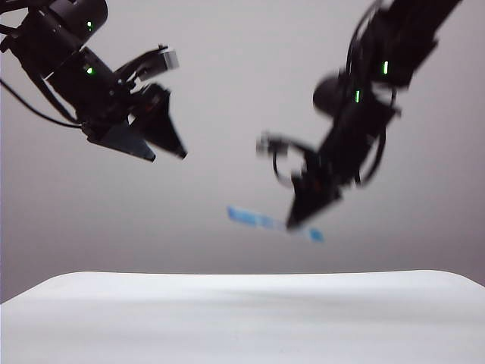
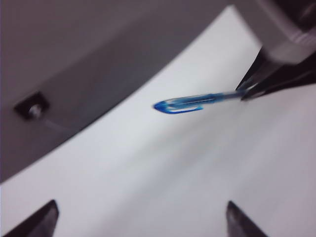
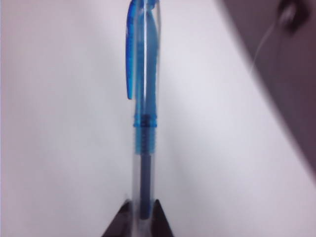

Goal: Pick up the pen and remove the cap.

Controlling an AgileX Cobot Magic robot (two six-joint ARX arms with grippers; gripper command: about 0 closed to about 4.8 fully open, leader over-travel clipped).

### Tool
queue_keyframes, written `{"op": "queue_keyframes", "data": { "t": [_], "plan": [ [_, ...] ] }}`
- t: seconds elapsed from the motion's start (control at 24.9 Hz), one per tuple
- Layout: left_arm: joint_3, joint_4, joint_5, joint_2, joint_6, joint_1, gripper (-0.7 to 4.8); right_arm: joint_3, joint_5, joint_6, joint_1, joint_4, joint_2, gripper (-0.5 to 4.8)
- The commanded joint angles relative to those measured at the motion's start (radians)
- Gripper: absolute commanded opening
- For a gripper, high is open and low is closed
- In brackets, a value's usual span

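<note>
I see the pen (image 1: 274, 224) held in the air above the white surface (image 1: 242, 318), touching nothing but the right gripper (image 1: 301, 220). In the exterior view it lies nearly level, tilted slightly, with one blue end pointing toward the left arm and the other blue end showing just past the gripper on the far side. The cap (image 3: 143, 49) is on the pen: in the right wrist view the translucent blue cap with its clip sits at the end farthest from the fingers, followed by a ribbed blue collar and the clear barrel.

The right gripper is closed on the barrel; I see its two dark fingertips (image 3: 160, 217) pressing the clear tube from both sides, well away from the cap. The left wrist view confirms this, with the capped end (image 2: 180, 102) projecting free from those fingers.

The left gripper (image 1: 163, 152) hangs high on the left of the exterior view, well apart from the pen. Its fingers (image 2: 37, 222) stand spread wide at the edges of its wrist view, and it holds nothing.

The exterior view is blurred around the right arm.
</note>
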Motion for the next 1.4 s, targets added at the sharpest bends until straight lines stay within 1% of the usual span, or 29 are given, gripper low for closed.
{"op": "queue_keyframes", "data": {
  "t": [0.04, 0.08, 0.16, 0.2, 0.32, 0.36, 0.44, 0.48, 0.52, 0.56, 0.6, 0.68, 0.72, 0.76, 0.8, 0.96, 1.08, 1.16, 1.32, 1.4],
  "plan": [
    [0.003, 0.161, 0.092, -0.019, -0.187, 0.027, 4.13, 0.061, -0.127, 0.087, 0.002, -0.067, -0.114, 0.22],
    [0.003, 0.192, 0.137, -0.019, -0.231, 0.038, 4.13, 0.068, -0.157, 0.089, 0.002, -0.071, -0.148, 0.22],
    [0.003, 0.274, 0.251, -0.019, -0.334, 0.058, 4.13, 0.072, -0.185, 0.089, 0.002, -0.072, -0.206, 0.21],
    [0.003, 0.32, 0.291, -0.018, -0.374, 0.071, 4.13, 0.072, -0.2, 0.089, 0.002, -0.074, -0.241, 0.22],
    [0.003, 0.473, 0.39, -0.018, -0.471, 0.103, 4.12, 0.072, -0.252, 0.092, 0.0, -0.076, -0.323, 0.22],
    [0.002, 0.528, 0.427, -0.018, -0.5, 0.112, 4.12, 0.072, -0.283, 0.1, -0.001, -0.072, -0.348, 0.21],
    [0.002, 0.67, 0.523, -0.013, -0.576, 0.126, 4.1, 0.072, -0.327, 0.117, 0.0, -0.055, -0.378, 0.21],
    [0.002, 0.808, 0.608, -0.012, -0.641, 0.126, 4.0, 0.072, -0.361, 0.132, 0.0, -0.034, -0.399, 0.21],
    [0.002, 0.867, 0.636, -0.012, -0.675, 0.126, 3.99, 0.072, -0.368, 0.141, 0.0, -0.024, -0.403, 0.21],
    [0.002, 0.988, 0.696, -0.012, -0.741, 0.124, 3.99, 0.072, -0.378, 0.161, 0.0, -0.005, -0.407, 0.21],
    [0.002, 1.053, 0.714, -0.012, -0.786, 0.124, 3.99, 0.072, -0.393, 0.18, 0.0, 0.003, -0.407, 0.21],
    [0.002, 1.07, 0.713, -0.012, -0.809, 0.122, 3.99, 0.072, -0.419, 0.198, 0.0, 0.01, -0.407, 0.21],
    [0.002, 1.072, 0.715, -0.008, -0.832, 0.122, 3.99, 0.072, -0.457, 0.202, 0.002, 0.021, -0.407, 0.21],
    [0.002, 1.075, 0.726, -0.008, -0.853, 0.122, 3.99, 0.072, -0.472, 0.211, 0.003, 0.031, -0.407, 0.21],
    [0.002, 1.092, 0.736, -0.003, -0.883, 0.122, 3.99, 0.072, -0.497, 0.24, 0.009, 0.067, -0.407, 0.21],
    [0.002, 1.112, 0.719, -0.003, -0.896, 0.098, 4.0, 0.072, -0.545, 0.303, 0.027, 0.167, -0.407, 0.21],
    [0.002, 1.17, 0.696, -0.003, -0.92, 0.084, 4.0, 0.072, -0.544, 0.323, 0.039, 0.217, -0.404, 0.21],
    [0.002, 1.187, 0.673, -0.002, -0.921, 0.071, 3.99, 0.072, -0.544, 0.327, 0.052, 0.241, -0.397, 0.21],
    [0.002, 1.215, 0.611, 0.002, -0.928, 0.066, 3.99, 0.072, -0.545, 0.344, 0.055, 0.24, -0.389, 0.21],
    [0.002, 1.26, 0.602, 0.003, -0.959, 0.062, 3.99, 0.072, -0.545, 0.347, 0.064, 0.241, -0.378, 0.21]
  ]
}}
